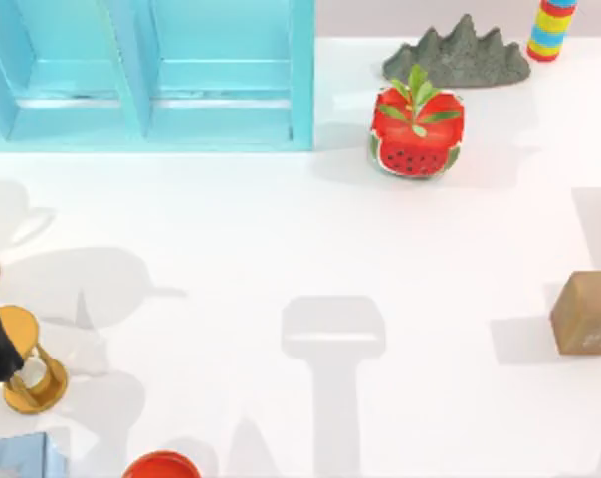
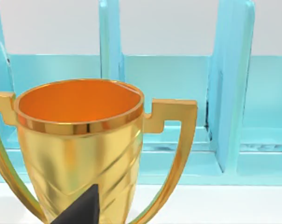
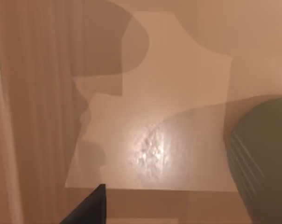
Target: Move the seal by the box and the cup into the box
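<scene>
While neither gripper's jaw state can be told, the left wrist view faces one gold metal trophy point(image 2: 80, 149) before a light-blue compartmented rack point(image 2: 229, 93); one tan-brown cuboid seal point(image 1: 587, 314) rests at the table's right edge; one dark olive-grey cup point(image 3: 264, 158) appears in the right wrist view.

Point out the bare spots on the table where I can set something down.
The widest bare stretch is mid-table, between the light blue box and the red-orange round dish, reaching right to the tan-brown cuboid seal. It is crowded at the far right around the watermelon-print pot and grey rock ornament, and around the golden trophy.
</scene>
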Robot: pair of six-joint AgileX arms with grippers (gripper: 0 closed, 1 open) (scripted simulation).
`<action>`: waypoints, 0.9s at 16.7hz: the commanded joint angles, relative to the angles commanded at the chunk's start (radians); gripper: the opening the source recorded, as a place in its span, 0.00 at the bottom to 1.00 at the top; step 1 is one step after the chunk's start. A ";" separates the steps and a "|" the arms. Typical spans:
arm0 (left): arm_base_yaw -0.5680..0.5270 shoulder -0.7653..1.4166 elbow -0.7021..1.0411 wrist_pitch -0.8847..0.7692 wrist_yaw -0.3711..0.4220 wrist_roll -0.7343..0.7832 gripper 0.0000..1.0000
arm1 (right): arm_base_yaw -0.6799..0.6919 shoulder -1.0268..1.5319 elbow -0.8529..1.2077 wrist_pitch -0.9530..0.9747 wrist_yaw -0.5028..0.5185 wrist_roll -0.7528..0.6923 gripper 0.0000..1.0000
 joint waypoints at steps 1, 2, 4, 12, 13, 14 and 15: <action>0.000 0.000 0.000 0.000 0.000 0.000 1.00 | 0.000 0.000 0.000 0.000 0.000 0.000 1.00; 0.000 0.000 0.000 0.000 0.000 0.000 1.00 | -0.001 0.000 0.000 0.000 0.000 0.000 1.00; 0.000 0.000 0.000 0.000 0.000 0.000 1.00 | -0.005 -0.001 0.011 0.002 -0.004 -0.005 1.00; 0.000 0.000 0.000 0.000 0.000 0.000 1.00 | -0.020 -0.040 0.269 -0.069 -0.081 -0.027 1.00; 0.000 0.000 0.000 0.000 0.000 0.000 1.00 | -0.013 -0.046 0.299 -0.107 -0.082 -0.024 1.00; 0.000 0.000 0.000 0.000 0.000 0.000 1.00 | -0.007 -0.050 0.324 -0.149 -0.080 -0.021 1.00; 0.000 0.000 0.000 0.000 0.000 0.000 1.00 | -0.002 -0.054 0.343 -0.194 -0.074 -0.019 1.00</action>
